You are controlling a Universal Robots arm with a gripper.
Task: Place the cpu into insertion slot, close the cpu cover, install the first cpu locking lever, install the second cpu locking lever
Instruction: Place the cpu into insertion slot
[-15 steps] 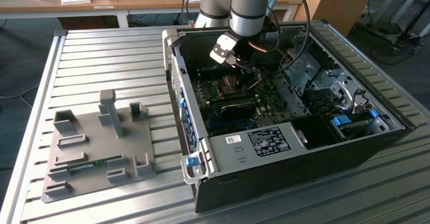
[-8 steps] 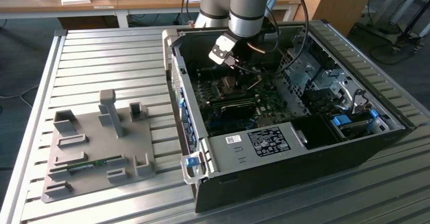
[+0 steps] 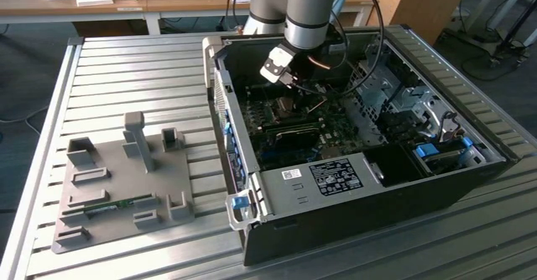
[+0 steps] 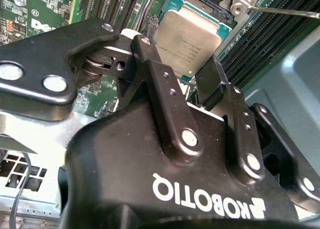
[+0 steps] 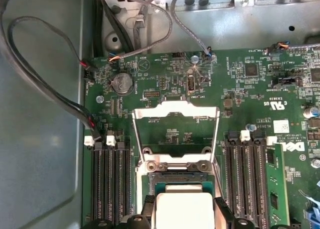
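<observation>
Black metal fingers (image 4: 210, 79) pinch the flat, square, silvery cpu (image 4: 187, 39) by opposite edges over the socket (image 5: 172, 176); the cpu cover (image 5: 175, 108) lies open.

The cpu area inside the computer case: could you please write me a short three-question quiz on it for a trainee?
1. True or false: the cpu cover is closed over the socket.
2. What sits between the fingers of the end effector? A) a memory stick B) the cpu C) a cable
3. In the exterior view, on which side of the computer case does the grey fixture plate lie?
Key: 1 false, it is swung open; 2 B; 3 the exterior view's left.
</observation>
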